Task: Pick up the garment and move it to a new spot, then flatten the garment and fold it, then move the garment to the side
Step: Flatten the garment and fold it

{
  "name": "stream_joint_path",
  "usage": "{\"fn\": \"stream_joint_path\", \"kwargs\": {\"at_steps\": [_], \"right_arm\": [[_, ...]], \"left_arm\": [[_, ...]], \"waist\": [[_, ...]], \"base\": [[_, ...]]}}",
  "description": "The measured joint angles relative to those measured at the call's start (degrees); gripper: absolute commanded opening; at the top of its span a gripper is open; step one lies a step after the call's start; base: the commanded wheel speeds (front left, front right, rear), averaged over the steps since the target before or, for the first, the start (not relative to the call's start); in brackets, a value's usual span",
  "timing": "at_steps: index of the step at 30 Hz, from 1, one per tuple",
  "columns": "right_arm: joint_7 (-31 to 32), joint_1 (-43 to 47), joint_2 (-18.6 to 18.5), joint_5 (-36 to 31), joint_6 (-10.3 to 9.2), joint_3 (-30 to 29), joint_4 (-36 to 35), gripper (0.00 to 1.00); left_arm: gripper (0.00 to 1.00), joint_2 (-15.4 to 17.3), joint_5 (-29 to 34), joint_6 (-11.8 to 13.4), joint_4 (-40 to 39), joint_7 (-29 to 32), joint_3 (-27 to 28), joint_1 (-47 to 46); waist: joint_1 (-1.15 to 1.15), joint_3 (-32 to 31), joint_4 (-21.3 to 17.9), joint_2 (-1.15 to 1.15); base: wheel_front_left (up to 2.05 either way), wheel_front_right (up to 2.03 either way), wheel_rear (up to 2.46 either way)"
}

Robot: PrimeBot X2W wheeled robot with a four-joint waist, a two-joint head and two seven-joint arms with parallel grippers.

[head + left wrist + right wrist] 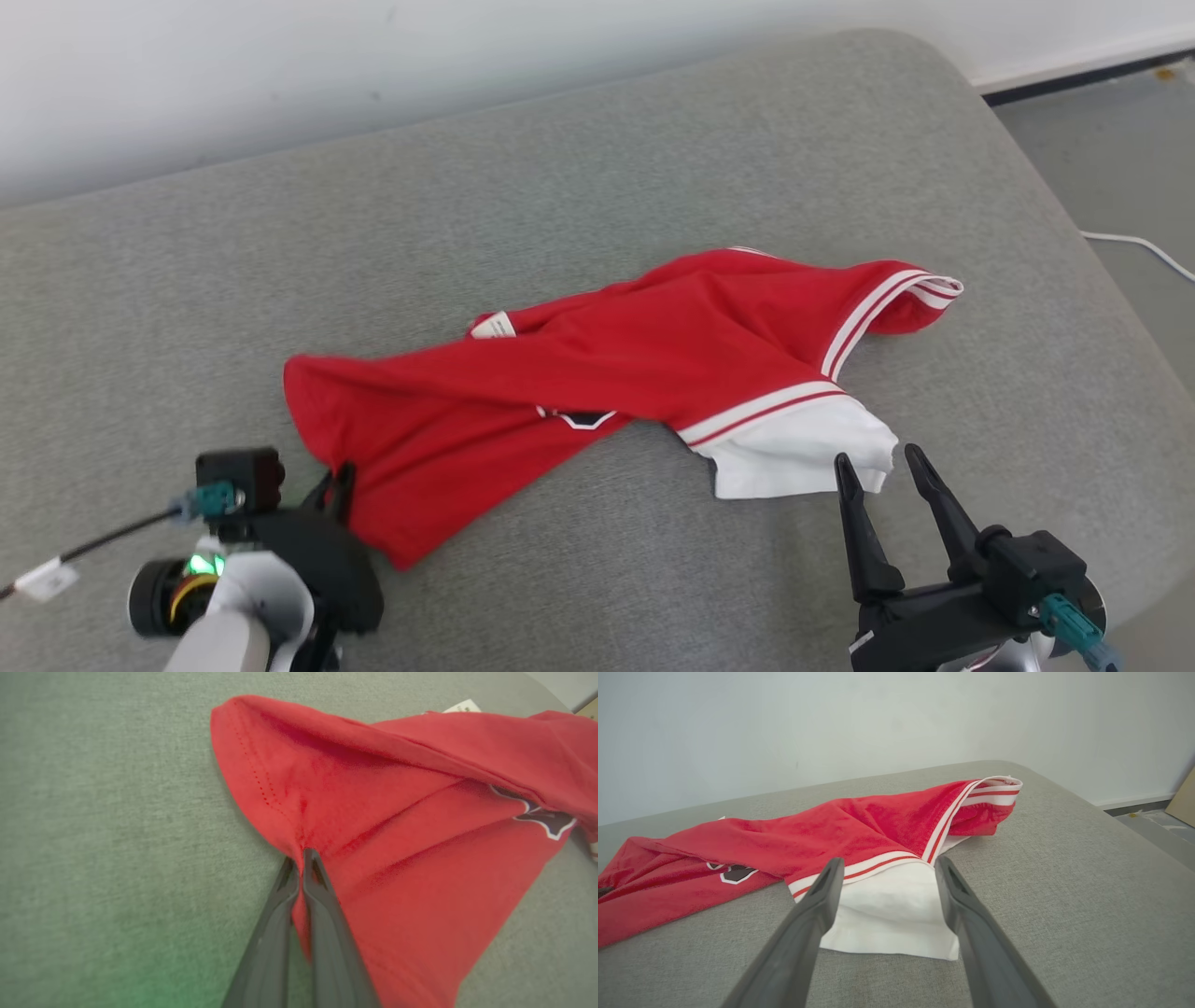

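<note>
Garment [607, 373] lies crumpled mid-frame on the grey cushion [597, 168], left hand [302, 855] pinched on a tiny bit of its lower-left edge, right hand [878, 455] wide open by the white sleeve [794, 457], so lifting could let it slip.

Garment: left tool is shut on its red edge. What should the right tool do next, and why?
Probably ease the right tool forward and close it on the white section: its open fingers straddle that section, and the left tool pinches the garment.
</note>
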Motion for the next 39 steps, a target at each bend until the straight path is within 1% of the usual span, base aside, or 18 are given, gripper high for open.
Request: {"fn": "stream_joint_path", "kwargs": {"at_steps": [4,5,8,11,12,13,14,18,21,25,29,30,34,39], "right_arm": [[0.9,0.68,0.0,-0.47,0.0,-0.08,-0.51,1.0],[1.22,0.66,-0.01,-0.68,0.0,0.01,-0.8,1.0],[1.62,0.68,0.0,-0.71,0.0,-0.01,-1.16,1.0],[1.92,0.77,0.0,-0.78,0.0,0.07,-1.27,1.0],[2.0,0.8,-0.01,-0.78,0.0,0.11,-1.31,1.0],[2.19,0.8,0.0,-0.78,0.0,0.2,-1.35,1.0],[2.36,0.8,0.0,-0.78,0.0,0.26,-1.42,1.0],[2.5,0.83,0.0,-0.99,0.0,-0.08,-1.59,1.0],[2.93,1.08,0.0,-1.14,0.0,-1.0,-1.72,1.0],[3.44,1.82,0.0,-1.81,0.0,-2.66,-2.04,1.0],[3.98,2.2,-0.01,-2.21,0.0,-4.35,-2.54,1.0],[4.12,2.37,-0.01,-2.21,0.0,-4.74,-2.56,1.0],[4.52,3.42,0.01,-2.22,0.0,-6.43,-2.46,1.0],[5.52,4.9,0.0,-2.31,0.0,-8.64,-1.78,1.0]], "left_arm": [[0.0,1.32,-0.58,1.22,-8.73,2.63,0.16,6.99],[0.0,1.76,-0.96,1.86,-12.47,3.79,0.09,10.07],[0.0,1.94,-1.36,3.13,-16.96,4.87,0.14,14.08],[0.0,1.41,-1.77,3.97,-19.58,5.03,-0.02,17.0],[0.05,1.14,-1.88,4.02,-20.11,4.78,-0.07,17.61],[0.96,0.96,-1.9,4.05,-20.54,4.26,-0.16,18.16],[1.0,0.74,-1.91,4.04,-20.87,3.5,-0.21,18.53],[1.0,0.27,-1.45,3.49,-20.78,-1.19,-0.22,19.26],[1.0,-0.2,-0.98,3.38,-19.65,-6.66,0.44,19.72],[1.0,-0.83,-0.44,2.76,-16.92,-15.36,1.86,20.98],[1.0,-1.01,0.67,0.87,-14.58,-25.93,2.82,21.58],[1.0,-1.01,1.13,0.4,-14.07,-27.32,3.12,21.58],[1.0,-1.47,3.66,-1.18,-13.6,-29.25,4.44,21.75],[1.0,-4.12,8.48,-3.87,-18.37,-29.41,9.32,22.94]], "waist": [[0.0,-0.61,1.74,0.0],[0.0,-0.91,2.5,0.0],[0.0,-1.44,3.42,0.0],[0.0,-2.02,4.02,0.0],[0.0,-2.21,4.14,0.0],[0.0,-2.4,4.22,0.0],[0.0,-2.56,4.27,0.0],[0.0,-3.15,4.3,0.0],[0.0,-3.73,4.34,0.0],[0.0,-4.71,4.48,0.0],[0.0,-5.73,4.81,0.0],[0.0,-6.0,4.92,0.0],[0.0,-7.03,5.61,0.0],[0.0,-8.04,7.05,0.0]], "base": [[0.0,0.0,0.0],[0.0,0.0,0.0],[0.0,0.0,0.0],[0.0,0.0,0.0],[0.0,0.0,0.0],[0.0,0.0,0.0],[0.0,0.0,0.0],[0.0,0.0,0.0],[0.0,0.0,0.0],[0.0,0.0,0.0],[0.0,0.0,0.0],[0.0,0.0,0.0],[0.0,0.0,0.0],[0.0,0.0,0.0]]}}
